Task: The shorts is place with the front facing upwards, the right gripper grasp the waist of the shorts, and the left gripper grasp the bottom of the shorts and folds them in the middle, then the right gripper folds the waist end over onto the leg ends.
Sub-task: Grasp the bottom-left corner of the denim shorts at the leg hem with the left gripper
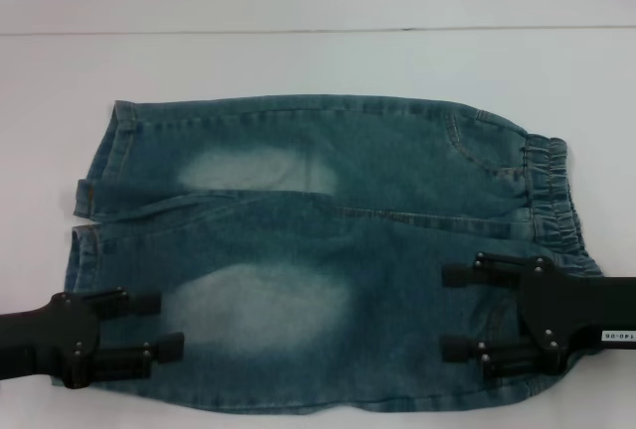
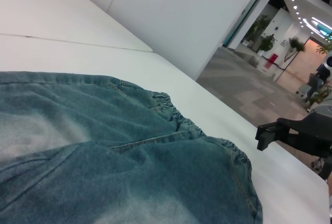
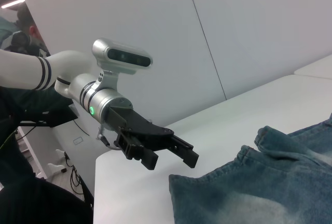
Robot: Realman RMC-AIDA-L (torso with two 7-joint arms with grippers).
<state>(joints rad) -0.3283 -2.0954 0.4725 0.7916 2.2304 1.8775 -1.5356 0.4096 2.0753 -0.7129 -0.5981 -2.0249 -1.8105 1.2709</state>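
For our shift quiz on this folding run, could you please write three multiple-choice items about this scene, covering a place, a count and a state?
1. Where does the gathered elastic waistband of the faded blue denim shorts lie?
A. robot's right
B. robot's left
C. near table edge

2. How many pale bleached patches show on the shorts?
A. one
B. two
C. four

3. How do the jaws of the labelled black right gripper stand?
A. shut on the waistband
B. open over the denim
C. out of view

Answers: 1 A, it sits at the head view's right side; 2 B, one per leg; 3 B, its fingers are spread, like the unlabelled black left gripper.
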